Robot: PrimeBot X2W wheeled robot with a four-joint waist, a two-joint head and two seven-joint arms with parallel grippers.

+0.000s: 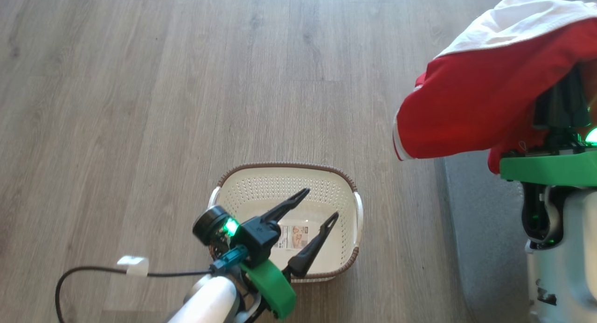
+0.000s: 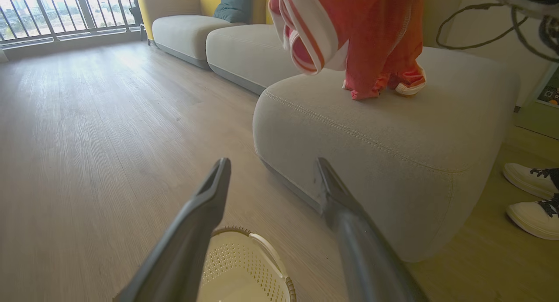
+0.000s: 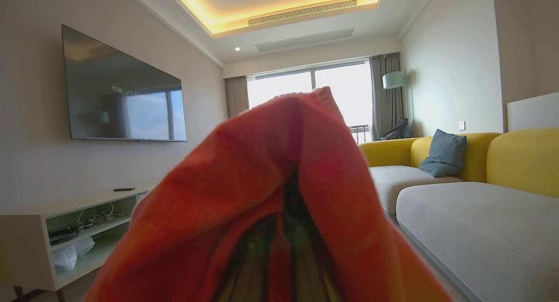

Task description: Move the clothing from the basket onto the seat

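The right gripper [image 1: 557,106] is clamped on the clothing [image 1: 471,103], which drapes over its fingers and hangs above the seat [image 2: 371,132], lower ends touching the cushion (the basket [image 1: 284,165] on the floor looks emptied). With fabric wrapped round the fingers, a release may leave it snagged and dragged off, or the sleeve past the seat's edge may pull it floorward, I judge. The right arm is raised, fingers roughly level; the left gripper [image 1: 321,203] hovers spread and empty over the basket.
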